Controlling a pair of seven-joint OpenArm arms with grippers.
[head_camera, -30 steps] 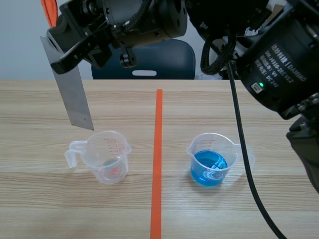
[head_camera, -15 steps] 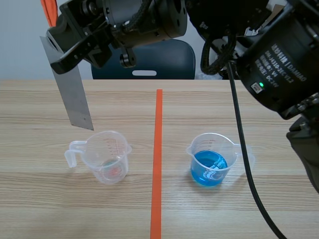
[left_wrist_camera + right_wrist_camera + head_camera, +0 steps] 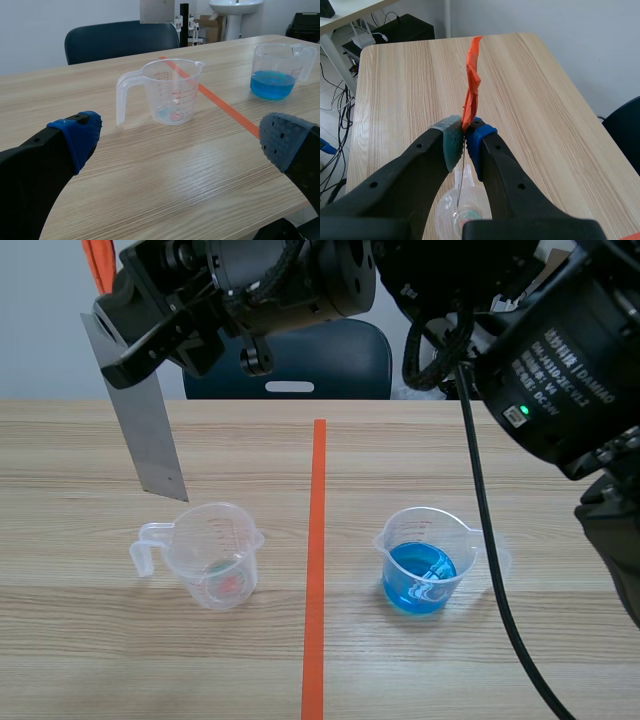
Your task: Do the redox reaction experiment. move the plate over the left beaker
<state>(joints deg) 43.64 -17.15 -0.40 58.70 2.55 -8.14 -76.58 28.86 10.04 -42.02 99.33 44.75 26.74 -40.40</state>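
plate [image 3: 148, 440] hangs clamped between right fingers [image 3: 451, 142], near left beaker [image 3: 212, 555]; left fingers [image 3: 75, 135] apart.

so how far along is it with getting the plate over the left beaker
Done: the plate is off the table, with the right gripper shut on its top end.
In hand: it hangs upright above the left beaker, not in it. The right wrist view shows the beaker's mouth just below.
Left: probably only a small centring nudge.
The left gripper is open, holding nothing.
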